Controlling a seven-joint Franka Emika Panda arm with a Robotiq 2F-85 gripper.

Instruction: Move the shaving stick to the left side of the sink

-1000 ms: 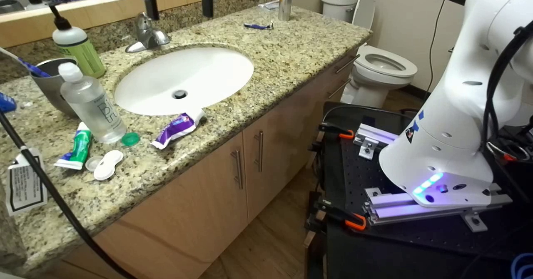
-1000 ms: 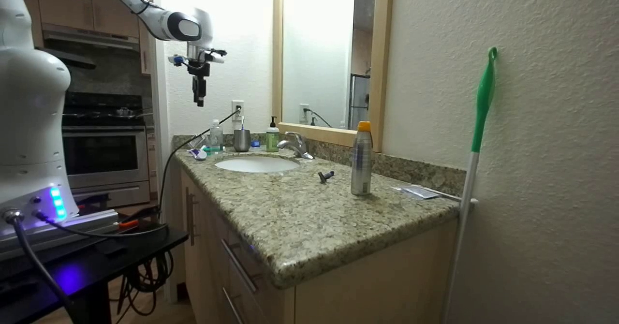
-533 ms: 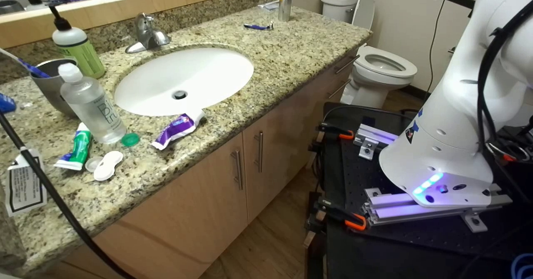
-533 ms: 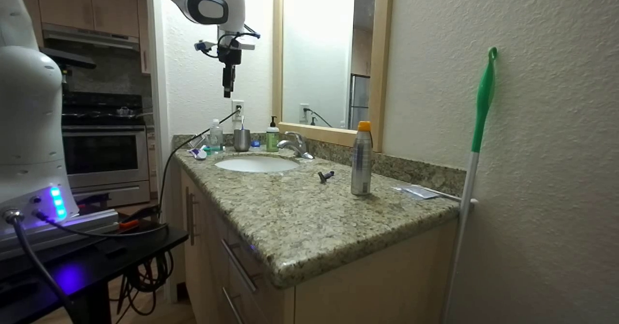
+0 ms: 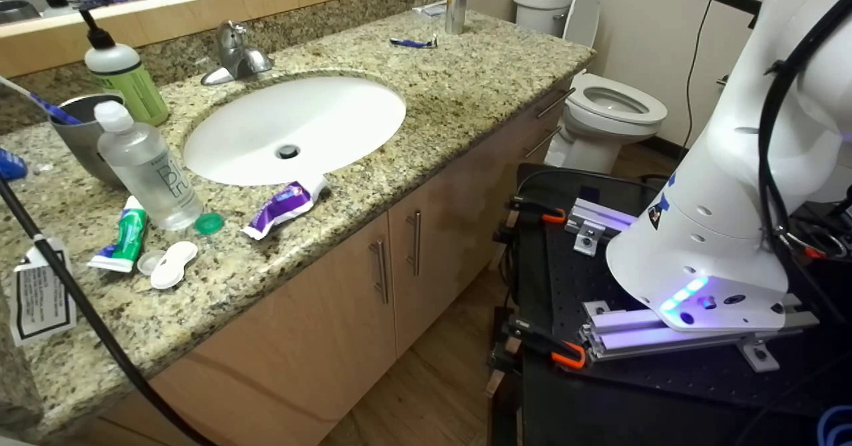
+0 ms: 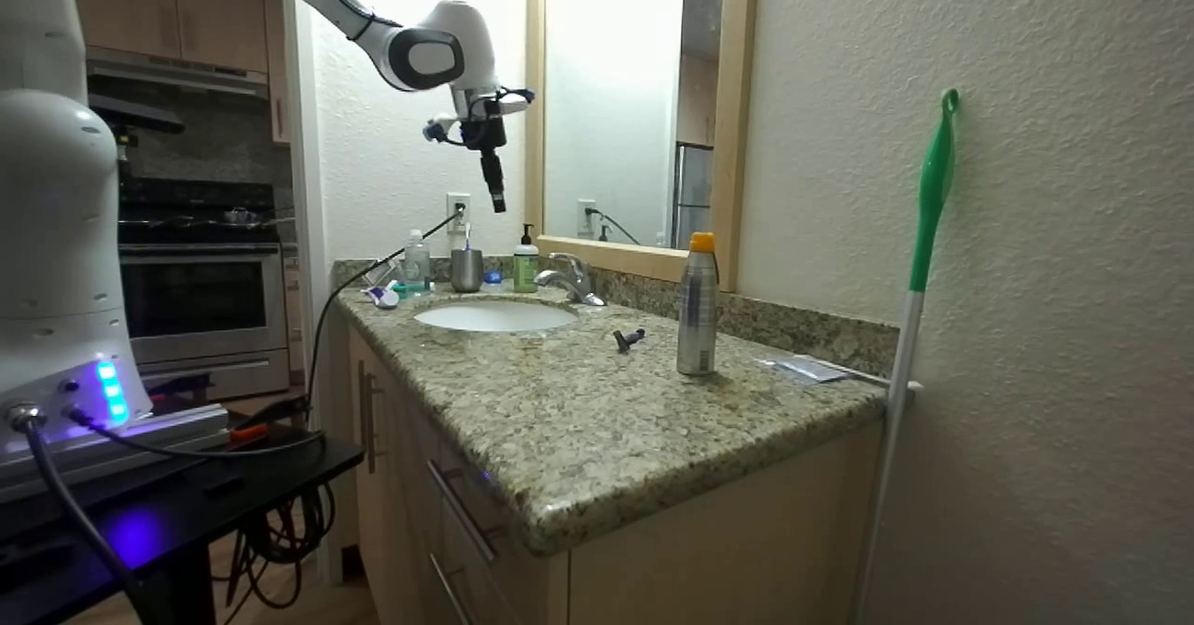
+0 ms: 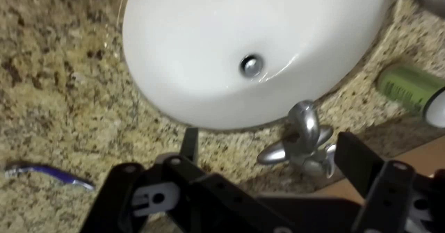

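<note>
In an exterior view I am seeing the gripper [image 6: 498,203] hanging above the counter [image 6: 560,420]. The shaving stick [image 6: 632,339] is lying lower than it, off toward the counter's near end edge, closer to the back edge than to the front edge. I am not making out the gripper's spread from this side.

In an exterior view the stick is resting on the counter between the sink [image 5: 286,110] and a silver bottle [image 5: 456,3], which is standing toward the far back corner.

In the wrist view I am looking down past two fingers [image 7: 358,163], and they are standing wide apart, with the faucet [image 7: 306,127] showing in the gap. The stick is lying outside that gap, well apart from both fingers, at the view's lower left, its head pointing away from them.
</note>
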